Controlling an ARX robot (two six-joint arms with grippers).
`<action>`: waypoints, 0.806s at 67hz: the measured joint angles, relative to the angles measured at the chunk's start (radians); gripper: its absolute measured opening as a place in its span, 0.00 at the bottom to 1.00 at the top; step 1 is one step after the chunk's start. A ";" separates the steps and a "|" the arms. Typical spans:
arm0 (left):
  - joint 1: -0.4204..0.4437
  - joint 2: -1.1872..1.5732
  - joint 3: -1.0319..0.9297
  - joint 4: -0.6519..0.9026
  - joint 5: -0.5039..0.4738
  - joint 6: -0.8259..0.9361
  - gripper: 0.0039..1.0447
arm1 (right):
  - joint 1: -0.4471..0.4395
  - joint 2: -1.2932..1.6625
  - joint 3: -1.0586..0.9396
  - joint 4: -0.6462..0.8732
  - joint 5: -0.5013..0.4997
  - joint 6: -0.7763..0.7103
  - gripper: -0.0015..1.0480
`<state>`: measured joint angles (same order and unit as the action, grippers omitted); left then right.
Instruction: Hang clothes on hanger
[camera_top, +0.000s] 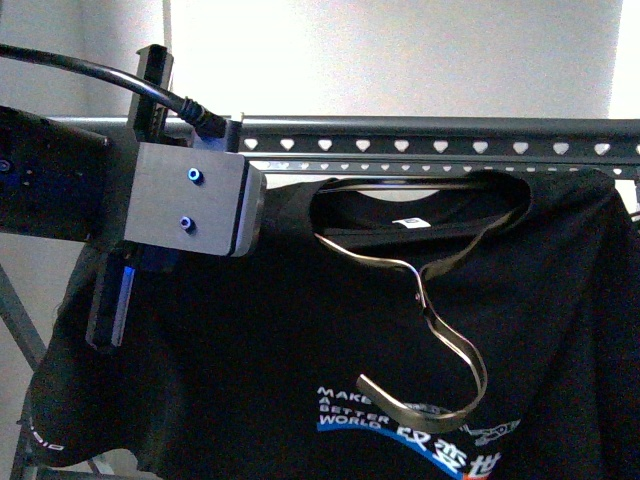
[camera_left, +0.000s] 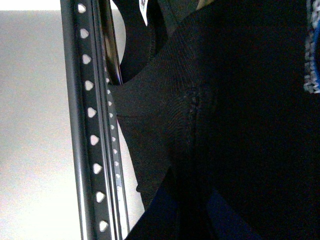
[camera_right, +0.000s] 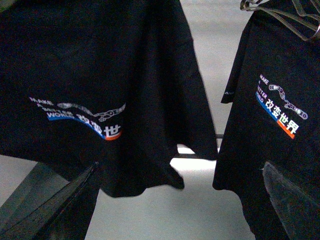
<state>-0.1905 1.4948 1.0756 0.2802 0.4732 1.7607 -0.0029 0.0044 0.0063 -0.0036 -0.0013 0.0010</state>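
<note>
The black T-shirt (camera_top: 300, 330) with white "MAKE A BETTER WORLD" lettering hangs spread just below the rack's rail (camera_top: 420, 146), which has heart-shaped holes. A shiny coat hanger (camera_top: 432, 318) sits in the neck opening, its hook dangling down over the chest. My left gripper (camera_top: 112, 322) is shut on the shirt's shoulder at the left. In the left wrist view the cloth (camera_left: 225, 125) fills the space over the fingers (camera_left: 165, 210), beside the rail (camera_left: 89, 125). My right gripper (camera_right: 180, 210) is open and empty, below and apart from the lettered shirt (camera_right: 100, 65).
In the right wrist view a second black lettered shirt (camera_right: 272, 110) hangs to one side on shiny hangers (camera_right: 280, 11), with a gap of pale floor between the two. The rack's leg (camera_top: 15, 310) slants down at far left. A cable (camera_top: 100, 72) runs to my left wrist.
</note>
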 joint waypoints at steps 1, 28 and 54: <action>-0.002 0.004 0.005 -0.001 -0.001 0.010 0.04 | 0.000 0.000 0.000 0.000 0.000 0.000 0.93; -0.021 0.034 0.028 0.022 -0.001 0.045 0.04 | 0.000 0.000 0.000 0.000 0.000 0.000 0.93; -0.021 0.035 0.028 0.022 -0.001 0.046 0.04 | -0.090 0.077 0.042 -0.087 -0.272 0.013 0.93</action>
<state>-0.2115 1.5295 1.1038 0.3019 0.4725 1.8065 -0.0933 0.0818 0.0486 -0.0906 -0.2729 0.0143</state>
